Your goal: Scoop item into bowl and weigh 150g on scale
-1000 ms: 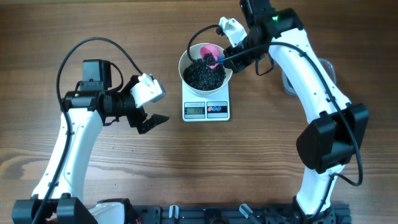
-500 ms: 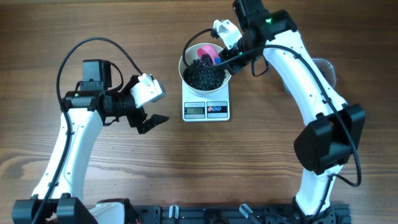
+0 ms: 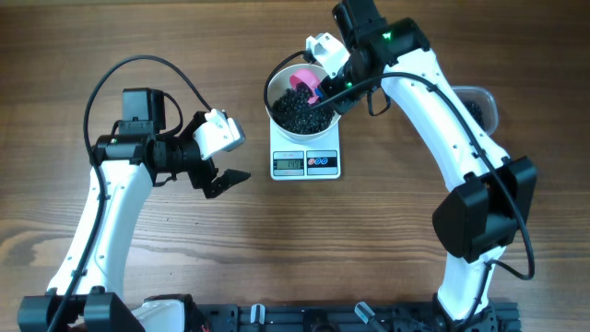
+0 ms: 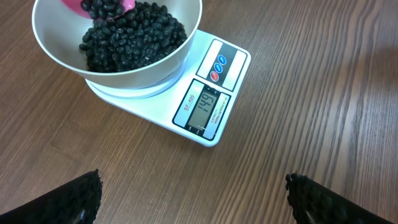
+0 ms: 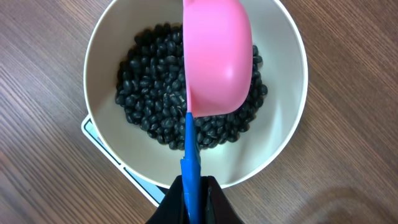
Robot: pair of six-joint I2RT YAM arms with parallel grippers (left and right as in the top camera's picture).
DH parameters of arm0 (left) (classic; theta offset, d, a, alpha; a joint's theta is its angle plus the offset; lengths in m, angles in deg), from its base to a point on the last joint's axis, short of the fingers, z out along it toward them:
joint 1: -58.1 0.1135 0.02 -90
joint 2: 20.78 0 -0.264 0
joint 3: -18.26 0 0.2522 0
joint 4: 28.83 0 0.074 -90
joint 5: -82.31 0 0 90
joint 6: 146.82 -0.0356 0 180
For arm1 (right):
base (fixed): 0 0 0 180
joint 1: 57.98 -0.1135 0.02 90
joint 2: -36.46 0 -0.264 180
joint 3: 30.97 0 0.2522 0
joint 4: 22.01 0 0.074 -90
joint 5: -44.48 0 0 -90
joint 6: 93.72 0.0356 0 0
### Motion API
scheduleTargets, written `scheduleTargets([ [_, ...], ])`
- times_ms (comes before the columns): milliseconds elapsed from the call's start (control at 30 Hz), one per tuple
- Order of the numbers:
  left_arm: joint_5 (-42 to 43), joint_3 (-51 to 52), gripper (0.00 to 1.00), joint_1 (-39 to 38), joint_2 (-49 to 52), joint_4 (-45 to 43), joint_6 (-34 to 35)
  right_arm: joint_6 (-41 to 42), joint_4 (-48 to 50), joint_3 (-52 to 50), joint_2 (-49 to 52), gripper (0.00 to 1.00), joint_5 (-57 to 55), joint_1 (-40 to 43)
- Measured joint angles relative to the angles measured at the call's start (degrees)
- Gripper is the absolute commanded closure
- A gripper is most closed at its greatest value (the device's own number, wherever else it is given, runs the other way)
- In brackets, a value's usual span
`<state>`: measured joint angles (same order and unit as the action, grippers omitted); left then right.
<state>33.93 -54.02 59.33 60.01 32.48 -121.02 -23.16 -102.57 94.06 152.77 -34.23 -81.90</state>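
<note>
1. Spread wide and gripping nothing: left pincer (image 4: 196, 202), hung over bare counter (image 3: 138, 37); arm bent at the elbow, wrist turned towards the scale.
2. White, rectangular, flat on the counter: scale (image 4: 219, 93), to the right of the left pincer and apart from it; grey display reading 149, three round buttons next to it.
3. Round and plain white: bowl (image 5: 287, 124), seated on the scale, directly ahead of the right pincer.
4. Small, round, glossy black: beans (image 5: 149, 106), heaped loose across the bowl's floor, a few riding in the scoop.
5. Pink cup on a blue handle: scoop (image 5: 217, 56), tipped over the heap, out in front of the right pincer.
6. Clamped tight on the blue handle: right pincer (image 5: 191, 198); arm arched up from its base and bent leftward, wrist above the bowl's rim.
7. Partly hidden behind the right arm: clear tub (image 3: 481, 103), to the right of the right pincer, dark beans inside.
</note>
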Motion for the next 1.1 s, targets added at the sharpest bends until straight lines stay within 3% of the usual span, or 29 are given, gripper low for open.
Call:
scheduleTargets([
  [433, 0.0, 0.0, 0.00, 0.0, 0.0, 0.0, 0.0, 1.0, 0.0, 0.0, -0.3, 0.96, 14.5, 6.7],
  [1100, 0.0, 0.0, 0.00, 0.0, 0.0, 0.0, 0.0, 2.9, 0.0, 0.0, -3.1, 0.96, 21.5, 7.6],
])
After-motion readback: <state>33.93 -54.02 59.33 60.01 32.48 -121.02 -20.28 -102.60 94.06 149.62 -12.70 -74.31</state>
